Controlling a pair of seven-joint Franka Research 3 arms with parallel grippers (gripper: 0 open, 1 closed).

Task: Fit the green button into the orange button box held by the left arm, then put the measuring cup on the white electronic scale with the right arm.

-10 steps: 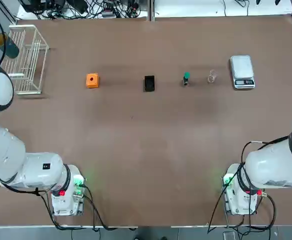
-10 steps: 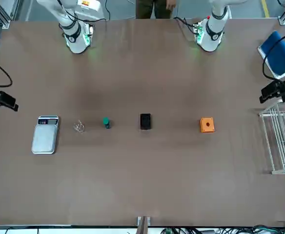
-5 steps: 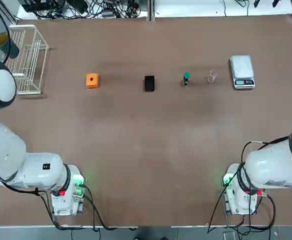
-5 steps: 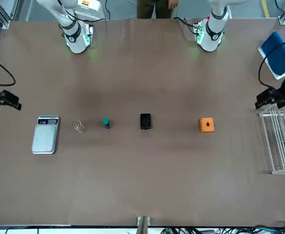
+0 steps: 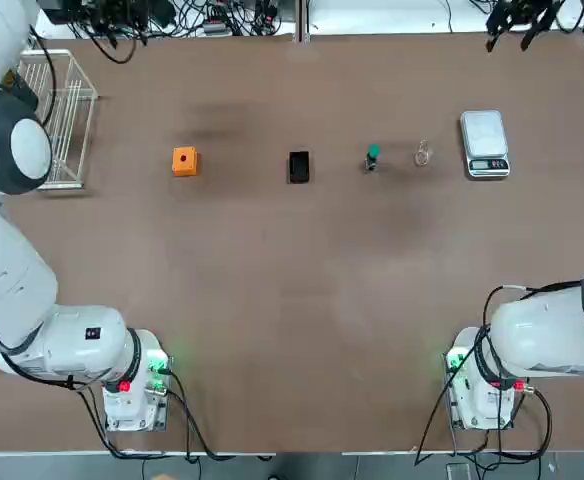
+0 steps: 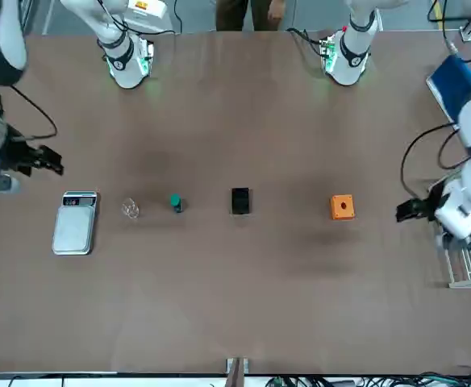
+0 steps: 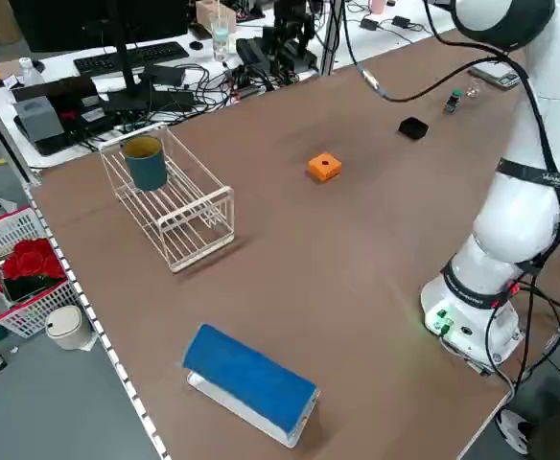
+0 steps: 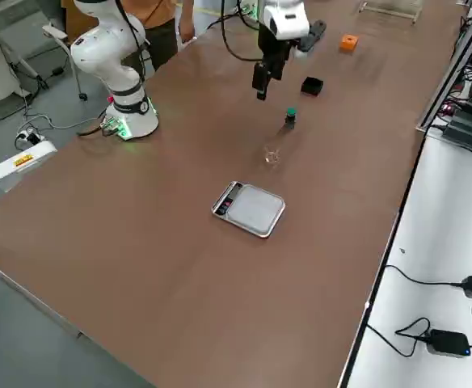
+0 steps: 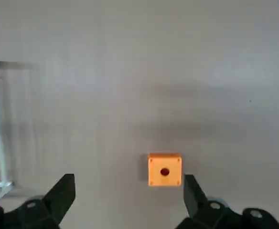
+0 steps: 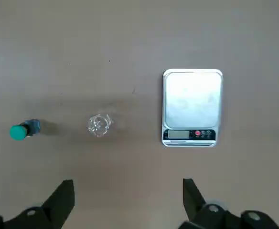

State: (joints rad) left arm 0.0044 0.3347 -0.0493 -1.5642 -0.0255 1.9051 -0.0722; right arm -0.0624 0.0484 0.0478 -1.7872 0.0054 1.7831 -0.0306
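Observation:
The orange button box (image 5: 184, 160) sits on the table, round hole up, and shows far below between the fingers in the left wrist view (image 9: 165, 169). My left gripper (image 6: 402, 213) hovers open, high above the table, to the box's outer side. The green button (image 5: 372, 155) lies beside the clear measuring cup (image 5: 423, 153), and the white electronic scale (image 5: 484, 143) is just past them. My right gripper (image 6: 56, 164) hangs open well above the table near the scale. Its wrist view shows the button (image 10: 21, 130), cup (image 10: 99, 124) and scale (image 10: 192, 106).
A small black block (image 5: 299, 166) lies between the box and the button. A white wire basket (image 5: 60, 118) holding a teal cup (image 7: 146, 161) stands at the table's left edge. A blue-topped object (image 7: 251, 383) lies near the left front corner. A person stands behind the arm bases (image 6: 248, 12).
Both arms have swung inward. The left gripper moved from over the wire basket towards the orange box; the right gripper moved in from the table's edge towards the scale. The objects did not move.

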